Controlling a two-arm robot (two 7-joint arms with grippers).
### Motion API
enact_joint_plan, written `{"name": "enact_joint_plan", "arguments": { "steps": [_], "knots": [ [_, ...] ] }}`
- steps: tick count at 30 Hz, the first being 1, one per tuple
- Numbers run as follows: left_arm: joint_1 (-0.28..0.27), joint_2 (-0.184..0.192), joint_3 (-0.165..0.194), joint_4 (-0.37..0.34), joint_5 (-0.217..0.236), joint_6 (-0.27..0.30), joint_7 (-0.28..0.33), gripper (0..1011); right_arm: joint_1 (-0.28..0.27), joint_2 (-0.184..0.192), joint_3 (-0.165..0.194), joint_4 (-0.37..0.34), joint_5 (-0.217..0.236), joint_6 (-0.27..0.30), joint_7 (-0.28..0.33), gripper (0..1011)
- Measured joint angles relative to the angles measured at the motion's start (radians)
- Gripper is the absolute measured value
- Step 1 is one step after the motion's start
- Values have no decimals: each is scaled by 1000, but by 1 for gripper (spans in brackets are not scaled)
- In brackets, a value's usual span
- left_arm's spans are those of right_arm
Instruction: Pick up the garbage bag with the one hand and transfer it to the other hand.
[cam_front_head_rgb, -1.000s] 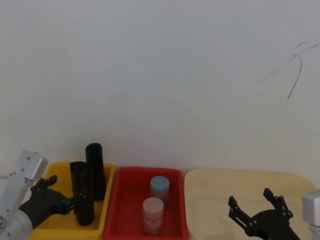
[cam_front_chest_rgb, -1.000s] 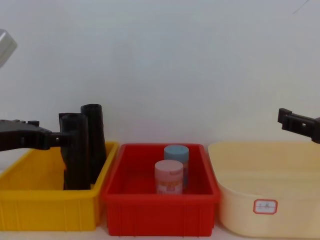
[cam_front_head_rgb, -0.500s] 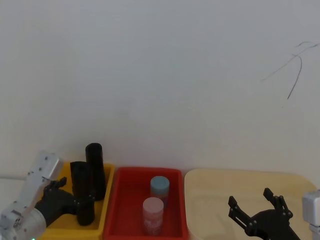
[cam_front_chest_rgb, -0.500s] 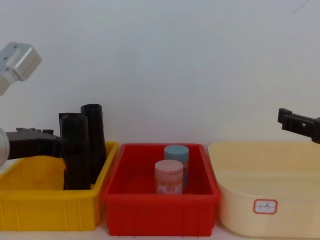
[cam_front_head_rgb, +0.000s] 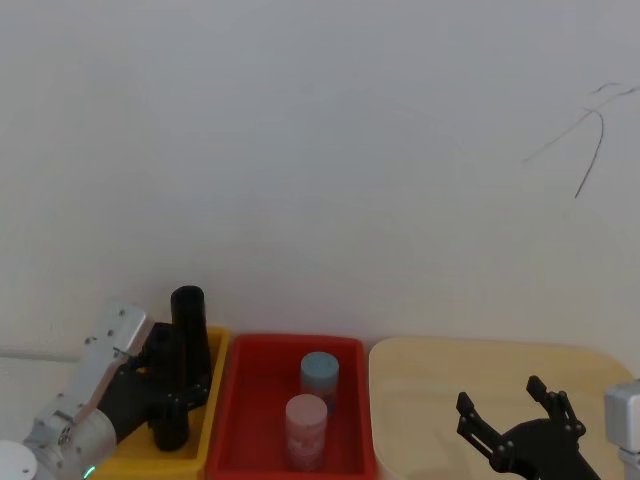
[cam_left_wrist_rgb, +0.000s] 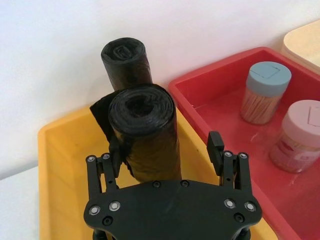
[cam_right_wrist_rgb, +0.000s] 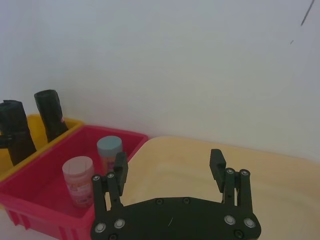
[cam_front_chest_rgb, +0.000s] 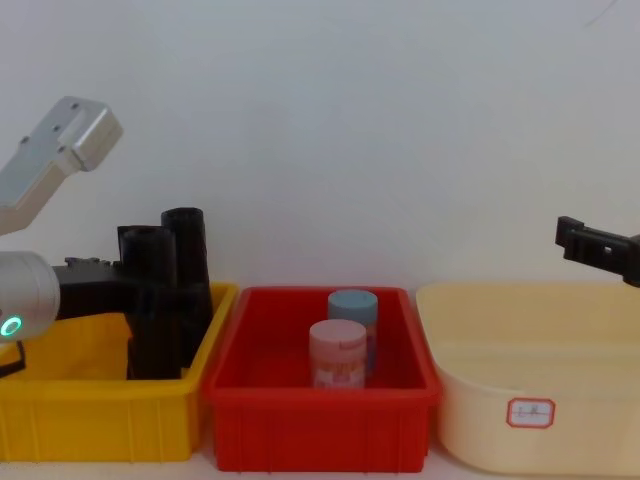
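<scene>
The left arm has swung in over the last second, its silver elbow now up over the yellow bin (cam_front_chest_rgb: 100, 410) and the green ring (cam_front_chest_rgb: 10, 326) lit at its wrist. From where I stand, the left pincer (cam_left_wrist_rgb: 161, 150) has pushed forward so that it straddles the garbage bag (cam_left_wrist_rgb: 142, 105), the nearer of two black rolls standing upright in the bin's right-hand end. Its fingers are spread, one on each side of the roll. The finger toward the red bin (cam_front_chest_rgb: 320, 420) stands clear of the bag, and the other is tucked behind the bag's loose flap, so nothing is pinched yet.

The second roll (cam_left_wrist_rgb: 125, 57) stands just behind, touching or nearly so. That is probably why the approach is level and from the front left, taking the near roll alone about two thirds of the way up.

The pink jar (cam_front_chest_rgb: 337, 355) and blue jar (cam_front_chest_rgb: 353, 305) sit untouched in the red bin. The right pincer (cam_right_wrist_rgb: 168, 160) hangs over the cream tub (cam_front_chest_rgb: 470, 400) with its fingers wide, seemingly ready to receive the bag.
</scene>
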Motion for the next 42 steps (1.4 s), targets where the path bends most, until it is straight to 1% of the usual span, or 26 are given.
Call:
{"name": "enact_joint_plan", "arguments": {
  "steps": [13,24,25,27,28,30,32,34,36,38,40,42],
  "knots": [
    [-42,-37,6,68,34,-17,22,1000,0,0,0,0,0,0,0,1001],
    [-59,-47,3,96,48,-23,29,997,0,0,0,0,0,0,0,1001],
    [-61,-49,3,98,50,-23,30,965,0,0,0,0,0,0,0,1001],
    [-63,-50,2,102,52,-24,31,944,0,0,0,0,0,0,0,1001],
    [-63,-50,2,103,53,-24,31,907,0,0,0,0,0,0,0,1002],
    [-64,-51,2,104,54,-24,32,871,0,0,0,0,0,0,0,1001],
    [-66,-52,2,107,55,-25,32,804,0,0,0,0,0,0,0,1001],
    [-67,-53,2,108,55,-25,33,770,0,0,0,0,0,0,0,1001],
    [-68,-53,1,109,56,-25,33,695,0,0,0,0,0,0,0,1001],
    [-68,-54,1,111,57,-25,33,658,0,0,0,0,0,0,0,1001],
    [-69,-54,1,112,58,-26,34,559,0,0,0,0,0,0,0,1001],
    [-70,-55,1,113,58,-26,34,533,0,0,0,0,0,0,0,1001]
  ]
}}
